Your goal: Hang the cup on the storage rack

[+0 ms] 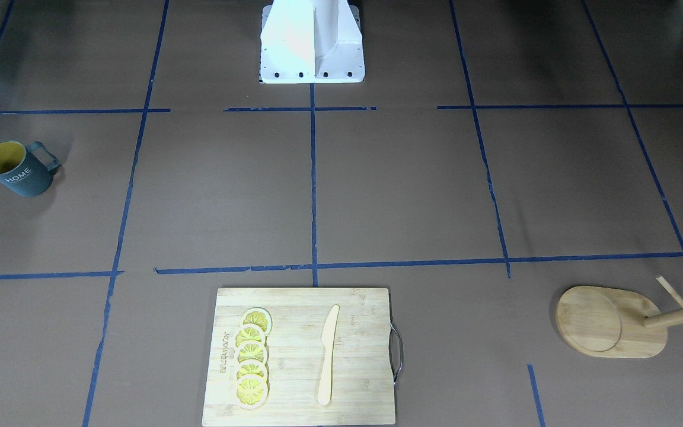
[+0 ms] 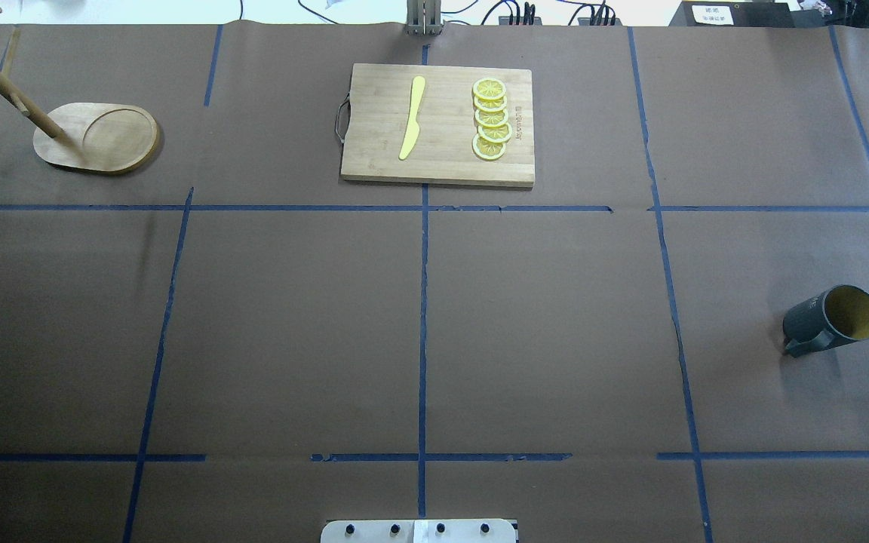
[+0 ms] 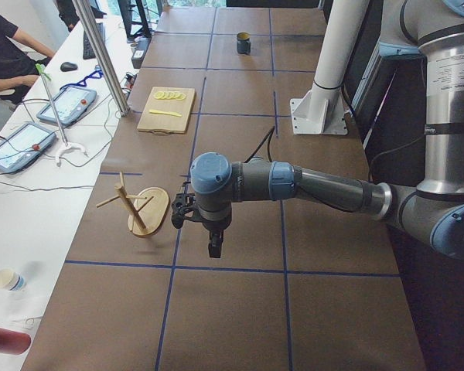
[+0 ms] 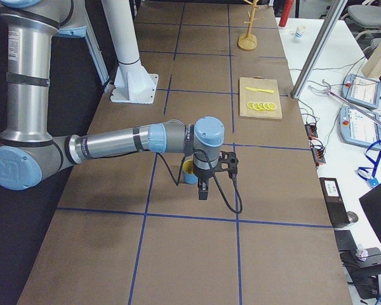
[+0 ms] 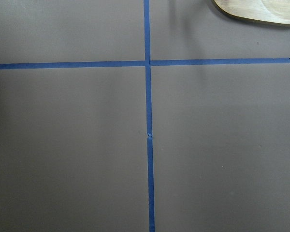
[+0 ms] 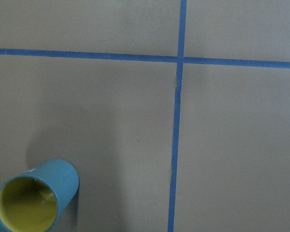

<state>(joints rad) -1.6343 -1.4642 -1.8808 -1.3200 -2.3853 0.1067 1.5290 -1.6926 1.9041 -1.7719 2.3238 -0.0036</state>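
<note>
Nearest the robot: bare brown table [image 2: 291, 339], blue tape grid. Neither arm holds anything.

Right gripper [image 4: 203, 190] hangs pointing down, well above the table, off to the cup's side. It shows only in the side view, so I cannot tell whether the fingers are parted or closed. Its wrist camera catches the cup at the lower-left corner, so the arm is probably staged off-centre and not yet aligned.

The cup stands upright on the robot's right, yellow mouth up, handle turned toward the robot and the table's middle. Probably graspable by the rim, leaving the handle free for a peg.

Left gripper [image 3: 214, 246] hovers over open table near the storage rack [image 2: 114, 136]; finger state likewise cannot be told.

Far row: the rack stands upright at the far left, well apart from the cup, so the carry crosses the table. Cutting board [image 2: 442, 162] at far centre bears a knife [image 2: 412, 118] and lemon slices [image 2: 492, 121], off the likely path.
</note>
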